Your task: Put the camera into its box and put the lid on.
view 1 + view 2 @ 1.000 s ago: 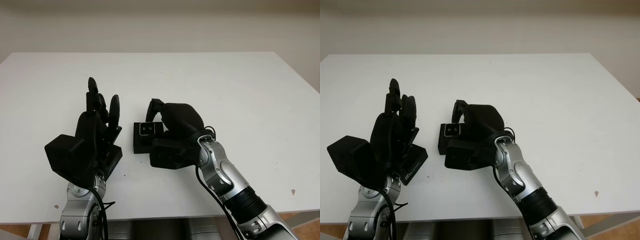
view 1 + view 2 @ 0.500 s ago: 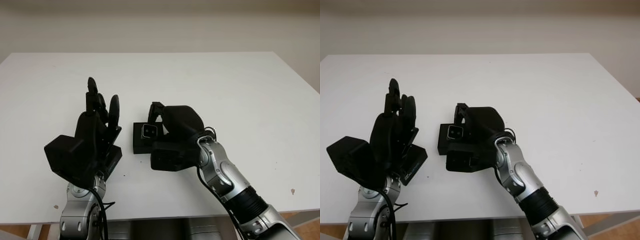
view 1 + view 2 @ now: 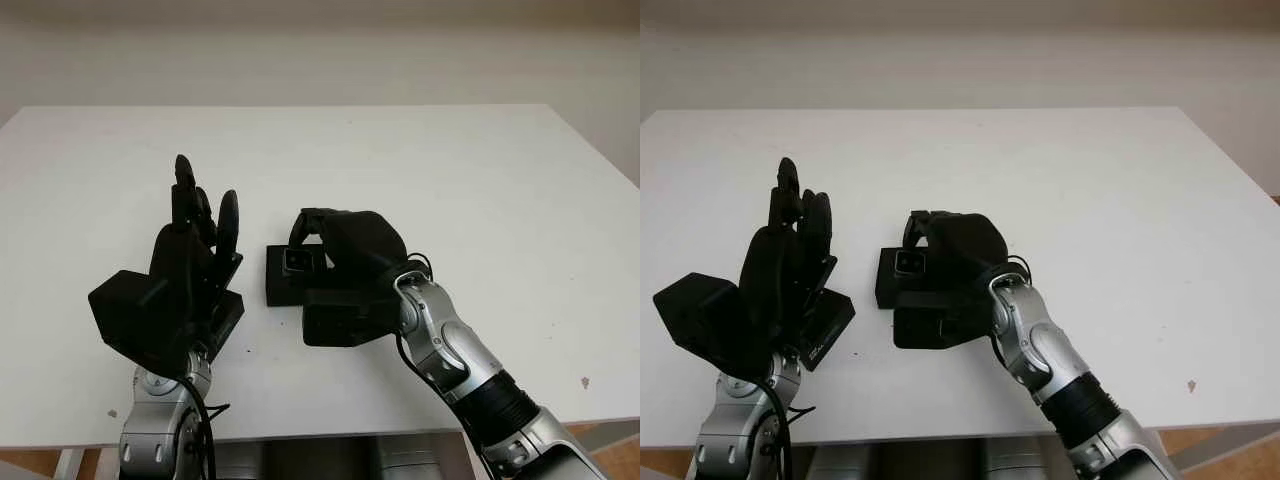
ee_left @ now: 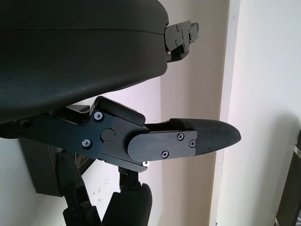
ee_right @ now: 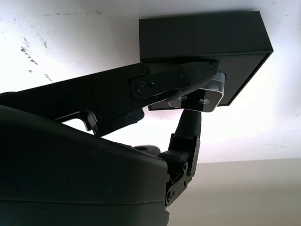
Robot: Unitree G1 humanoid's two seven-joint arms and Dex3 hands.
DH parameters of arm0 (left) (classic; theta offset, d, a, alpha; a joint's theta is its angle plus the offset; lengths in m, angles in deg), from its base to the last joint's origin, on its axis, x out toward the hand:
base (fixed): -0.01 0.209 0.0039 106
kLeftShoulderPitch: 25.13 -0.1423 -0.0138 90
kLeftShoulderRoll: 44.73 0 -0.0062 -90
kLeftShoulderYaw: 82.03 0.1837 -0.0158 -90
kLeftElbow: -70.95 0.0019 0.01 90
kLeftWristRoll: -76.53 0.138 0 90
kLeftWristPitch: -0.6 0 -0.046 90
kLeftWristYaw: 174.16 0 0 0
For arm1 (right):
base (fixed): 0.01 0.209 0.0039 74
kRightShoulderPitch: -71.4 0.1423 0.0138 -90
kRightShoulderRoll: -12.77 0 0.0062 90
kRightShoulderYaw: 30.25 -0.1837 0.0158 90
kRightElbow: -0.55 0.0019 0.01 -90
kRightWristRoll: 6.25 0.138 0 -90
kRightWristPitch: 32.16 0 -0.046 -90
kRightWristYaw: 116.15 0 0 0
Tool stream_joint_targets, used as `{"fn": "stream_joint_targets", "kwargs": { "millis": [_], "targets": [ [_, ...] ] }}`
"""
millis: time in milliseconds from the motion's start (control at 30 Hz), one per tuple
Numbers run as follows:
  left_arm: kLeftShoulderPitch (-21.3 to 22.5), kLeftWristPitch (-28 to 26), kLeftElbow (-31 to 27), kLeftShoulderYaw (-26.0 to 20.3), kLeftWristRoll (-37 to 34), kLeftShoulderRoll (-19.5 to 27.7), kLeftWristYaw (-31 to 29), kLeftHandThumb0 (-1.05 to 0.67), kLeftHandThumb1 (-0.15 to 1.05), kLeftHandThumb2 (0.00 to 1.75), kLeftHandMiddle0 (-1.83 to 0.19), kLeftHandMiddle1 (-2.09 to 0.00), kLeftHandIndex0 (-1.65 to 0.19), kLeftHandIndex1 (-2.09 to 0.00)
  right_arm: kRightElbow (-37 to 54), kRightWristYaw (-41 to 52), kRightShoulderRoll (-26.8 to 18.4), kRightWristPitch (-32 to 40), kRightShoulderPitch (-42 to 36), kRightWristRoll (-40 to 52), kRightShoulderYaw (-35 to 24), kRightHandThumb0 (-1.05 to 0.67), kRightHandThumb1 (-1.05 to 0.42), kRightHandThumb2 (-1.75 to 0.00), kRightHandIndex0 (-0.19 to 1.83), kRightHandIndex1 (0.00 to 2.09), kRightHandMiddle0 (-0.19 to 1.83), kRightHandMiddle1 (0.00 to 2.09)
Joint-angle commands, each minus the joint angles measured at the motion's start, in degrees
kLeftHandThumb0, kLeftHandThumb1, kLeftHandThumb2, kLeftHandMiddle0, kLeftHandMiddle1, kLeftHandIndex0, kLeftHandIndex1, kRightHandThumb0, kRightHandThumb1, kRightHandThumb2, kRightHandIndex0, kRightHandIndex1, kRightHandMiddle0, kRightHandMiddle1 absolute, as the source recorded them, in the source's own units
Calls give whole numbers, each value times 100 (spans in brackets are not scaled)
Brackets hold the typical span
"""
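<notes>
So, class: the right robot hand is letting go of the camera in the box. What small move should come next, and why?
Probably open the fingers further and draw the hand away from the camera. The right robot hand is letting go of it in the box, seemingly already seated. The left robot hand is raised beside it, over what looks like the lid, which comes after.

A robot test room — plain and bare

A white worktop (image 3: 480, 170) stands against an unadorned cream wall (image 3: 320, 50) — nothing domestic, a lab-like bench setting.
</notes>
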Motion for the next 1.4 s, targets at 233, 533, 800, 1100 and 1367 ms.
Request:
{"fn": "stream_joint_targets", "kwargs": {
  "millis": [233, 533, 800, 1100, 1367],
  "targets": [
    [-52, 29, -103, 18, 3, -24, 23, -81, 105, 48, 19, 0, 19, 0, 94, -205, -47, -139, -18, 34, -79, -71, -98, -4, -3, 0, 7, 10],
    [-59, -22, -144, 19, 5, -3, 13, -81, 105, 48, 19, 0, 19, 0, 1107, 838, -211, 23, 45, 824, -630, -82, -99, -6, -18, 0, -12, 1],
    [-109, -55, -254, -36, 32, 101, -5, -81, 105, 49, 19, 0, 19, 0, 1730, 1678, -635, -90, 117, 1999, -1474, -90, -105, -23, -19, 3, -17, 4],
    [-157, -135, -388, -118, -46, 160, -37, -79, 105, 49, 19, 0, 19, 0, 1495, 1446, -856, -787, -182, 2225, -1506, -81, -105, -49, -14, 6, -11, 7],
    [-98, -41, -354, -210, -76, 229, -96, -77, 105, 49, 19, 0, 19, 0, 949, 1195, -1104, -1818, -395, 2030, -1279, -82, -105, -56, -10, 7, -6, 8]
  ]
}}
